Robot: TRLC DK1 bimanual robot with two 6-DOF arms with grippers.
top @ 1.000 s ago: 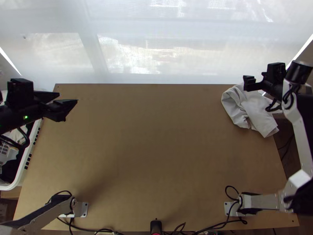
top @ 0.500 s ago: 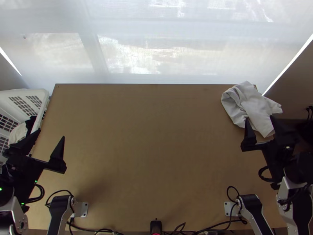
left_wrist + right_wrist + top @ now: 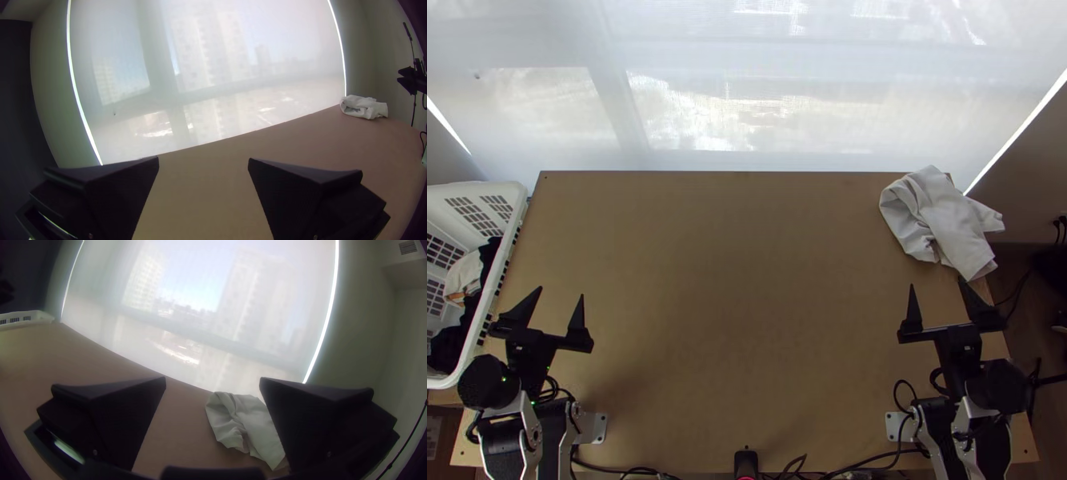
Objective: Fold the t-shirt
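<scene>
White basket (image 3: 499, 276) by table (image 3: 747, 280), apparently holding cloths (image 3: 464, 277).

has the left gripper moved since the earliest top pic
Yes, the left gripper has drawn back from the far edge of the table, toward its arm's base.

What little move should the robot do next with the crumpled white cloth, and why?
Maybe ease the right end effector over the cloth: its fingers are open and empty, and the cloth lies bunched at the table's far right corner, nearer to it than to the left end effector.
</scene>
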